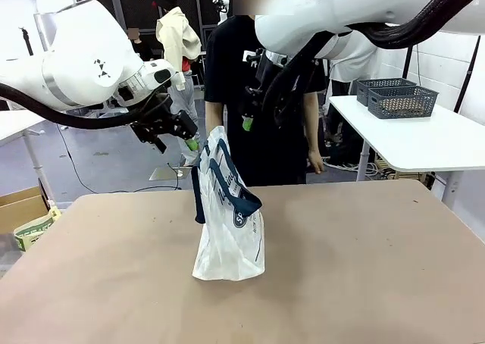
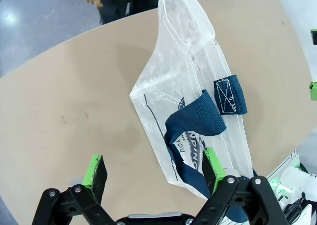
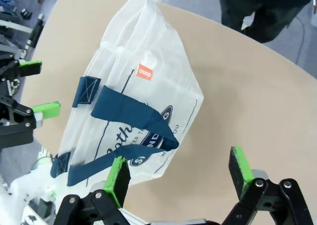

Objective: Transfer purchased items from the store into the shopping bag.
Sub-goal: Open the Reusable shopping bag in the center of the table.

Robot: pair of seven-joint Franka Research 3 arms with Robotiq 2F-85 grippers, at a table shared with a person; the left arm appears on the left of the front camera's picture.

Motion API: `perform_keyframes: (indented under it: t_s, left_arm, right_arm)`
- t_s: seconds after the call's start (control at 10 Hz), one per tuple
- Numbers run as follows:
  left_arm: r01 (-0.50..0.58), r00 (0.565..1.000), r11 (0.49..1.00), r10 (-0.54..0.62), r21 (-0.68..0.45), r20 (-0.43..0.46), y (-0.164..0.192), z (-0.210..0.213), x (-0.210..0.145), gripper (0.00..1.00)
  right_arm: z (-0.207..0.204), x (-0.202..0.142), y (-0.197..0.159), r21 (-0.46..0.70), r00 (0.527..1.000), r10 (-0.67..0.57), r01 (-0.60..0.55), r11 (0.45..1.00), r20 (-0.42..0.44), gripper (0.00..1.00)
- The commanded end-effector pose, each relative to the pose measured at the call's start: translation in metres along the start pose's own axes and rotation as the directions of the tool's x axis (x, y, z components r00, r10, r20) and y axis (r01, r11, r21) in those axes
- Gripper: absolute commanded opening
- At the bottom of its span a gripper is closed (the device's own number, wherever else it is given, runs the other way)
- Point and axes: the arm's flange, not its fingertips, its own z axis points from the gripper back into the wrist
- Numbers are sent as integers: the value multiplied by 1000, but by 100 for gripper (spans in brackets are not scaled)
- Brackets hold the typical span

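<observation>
Shopping bag (image 1: 227,238) standing, open tabletop (image 1: 379,268) all around

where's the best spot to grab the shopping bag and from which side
Probably the navy strap handle flopped over the shopping bag: it stands off the limp clear film as a loop. Come down from above on the robot's side, jaws across the strap.

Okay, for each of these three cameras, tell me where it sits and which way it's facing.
Front view: fixed between the arms, facing across the table at the person opposite; left arm and right arm reach in above the shopping bag.
Left wrist view: on the left wrist, looking down at the bag past the open left gripper.
Right wrist view: on the right wrist, looking down at the bag past the open right gripper.
Shared: both wrist views show the bag's navy handles.
</observation>
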Motion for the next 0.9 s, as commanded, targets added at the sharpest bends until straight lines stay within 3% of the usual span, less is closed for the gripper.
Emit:
perform_keyframes:
  t_s: [0.0,0.4,0.8]
  left_arm:
    - [-23,1000,1000,22,-14,-19,-11,5,7,100]
    - [-90,994,995,87,-47,-65,-20,15,20,100]
    - [-96,990,990,84,-106,-114,-18,-2,17,100]
  right_arm:
    - [-3,8,8,25,998,-59,59,998,-20,100]
    - [-18,48,27,20,993,-84,86,996,-81,100]
    - [-46,73,50,34,985,-106,112,993,-138,100]
